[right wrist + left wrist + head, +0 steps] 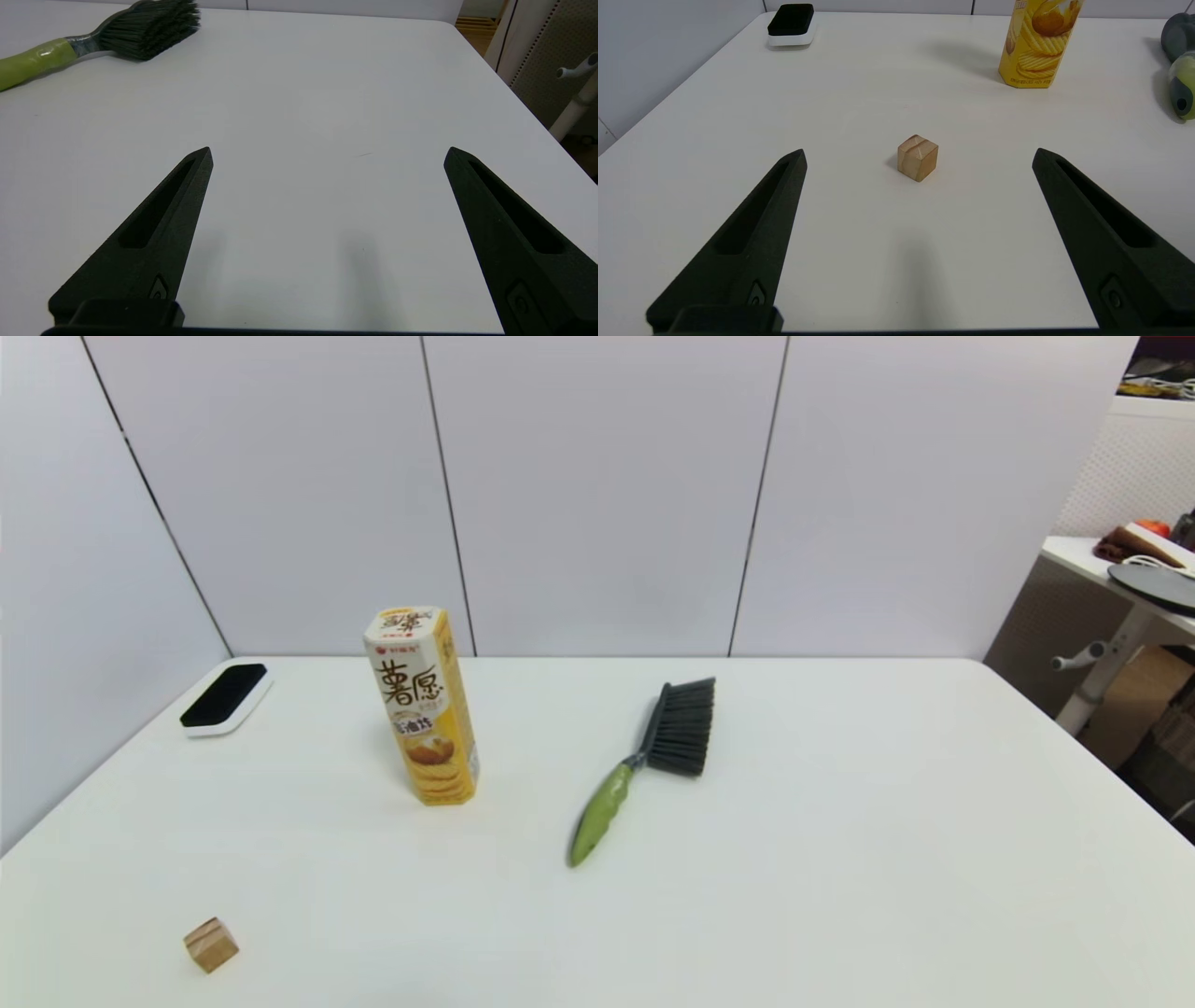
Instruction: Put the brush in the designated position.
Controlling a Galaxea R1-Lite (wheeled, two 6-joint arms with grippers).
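Nearest the head camera: wooden cube, one, near table front-left corner. Snack box, one, upright, left of centre. Brush, one, flat mid-table, bristles toward far wall, green handle toward robot. Eraser pad, one, far-left corner. Left gripper, fingers spread, empty, low behind cube. Right gripper, fingers spread, empty, well apart from brush. Task judged unstarted: brush ungrasped; destination unmarked.
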